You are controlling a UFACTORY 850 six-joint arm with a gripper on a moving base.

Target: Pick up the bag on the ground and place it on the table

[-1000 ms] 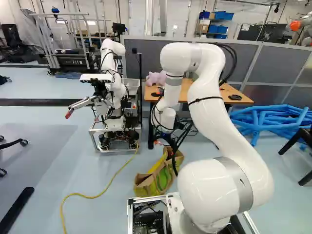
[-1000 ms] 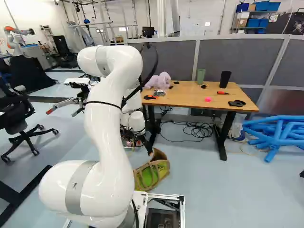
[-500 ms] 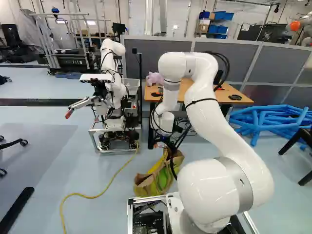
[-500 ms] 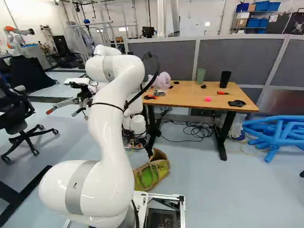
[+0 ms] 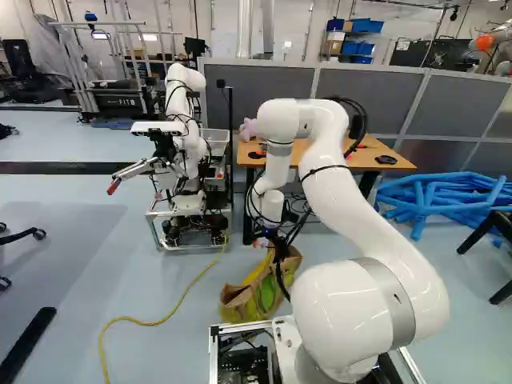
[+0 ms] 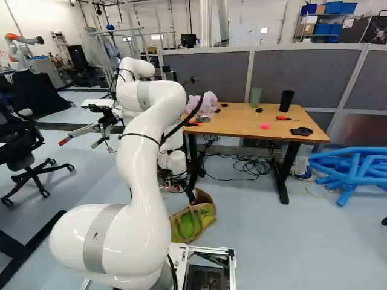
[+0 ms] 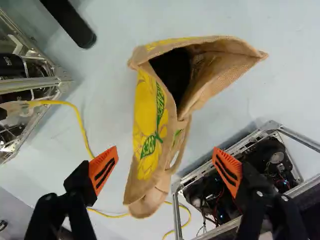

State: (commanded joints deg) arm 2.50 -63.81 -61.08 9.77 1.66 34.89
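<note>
Just ahead of our base [image 5: 238,328] we have the tan, yellow and green bag [image 5: 268,293] on the floor [image 5: 176,352], mouth gaping beneath our hand [image 5: 272,242], whose fingers are spread wide, and farther off our wooden table [image 6: 242,124] carries a pink plush toy [image 6: 209,101] and two cups, green [image 6: 256,96] and black [image 6: 286,101].

On the floor [image 7: 292,87], a burlap tote bag [image 7: 145,150] (mouth gaping) lies ahead of the parted jaws, a yellow cable [image 5: 150,323] beneath them.

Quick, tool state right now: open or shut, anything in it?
Tool: open, holding nothing; the bag is ahead of it, ungripped.
</note>
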